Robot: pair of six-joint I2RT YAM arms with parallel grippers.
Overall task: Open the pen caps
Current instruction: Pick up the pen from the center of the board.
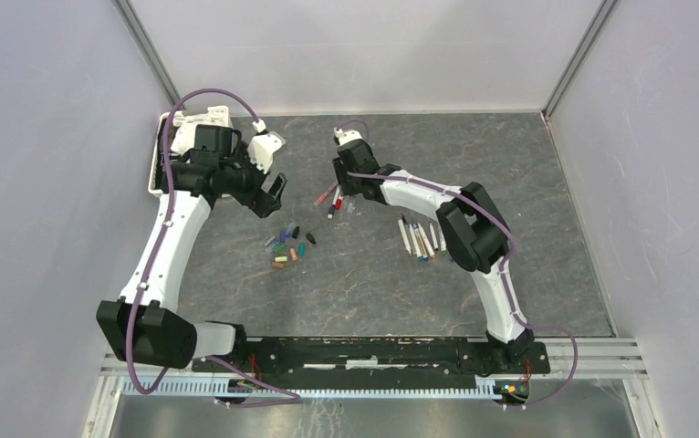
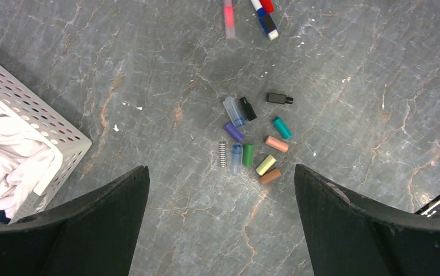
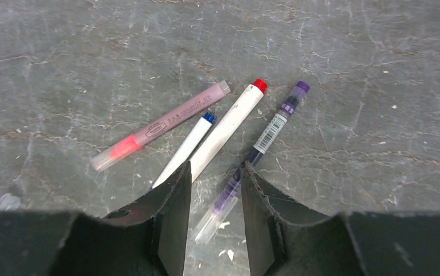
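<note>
Left gripper (image 2: 220,168) spread wide, empty, above pen caps (image 2: 252,141) heaped mid-frame | right gripper (image 3: 216,167) half-parted astride purple pen (image 3: 272,129), lower centre, apparently not pinching, aligned for uncapping

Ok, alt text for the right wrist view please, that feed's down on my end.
The right gripper stands open, astride the clear end of a purple pen, not closed on it. Beside it on the grey marbled table lie a red-tipped white pen, a blue-tipped white pen and a pink pen.
</note>
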